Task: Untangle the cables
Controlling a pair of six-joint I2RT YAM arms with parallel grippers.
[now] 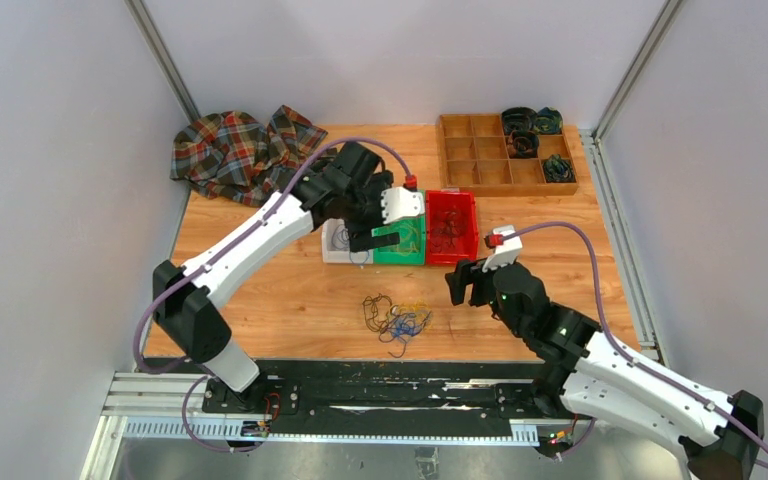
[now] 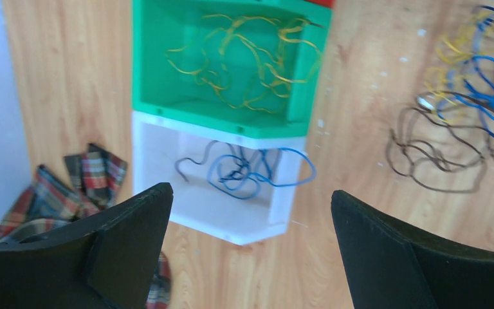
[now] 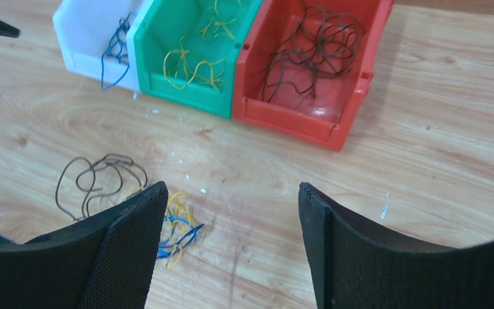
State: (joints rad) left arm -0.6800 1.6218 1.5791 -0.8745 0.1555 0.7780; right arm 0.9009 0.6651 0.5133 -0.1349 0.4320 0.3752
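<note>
Wooden table [image 1: 290, 290] is carrying a loose tangle of cables [image 1: 395, 318] near its front, with blue, yellow and dark strands lying in the white bin [image 1: 330, 255], green bin [image 1: 400, 257] and red bin [image 1: 470, 225] behind. Left gripper [image 2: 251, 196] is hovering spread wide over the white bin; right gripper [image 3: 231, 193] is hanging open just right of the tangle. Plaid cloth [image 1: 235, 150] and compartment tray [image 1: 505, 188] are sitting at the far edge, well apart.

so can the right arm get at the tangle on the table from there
Probably yes. The right gripper hangs open just right of the tangle, with bare table between them, and the left gripper is away over the white bin.
</note>
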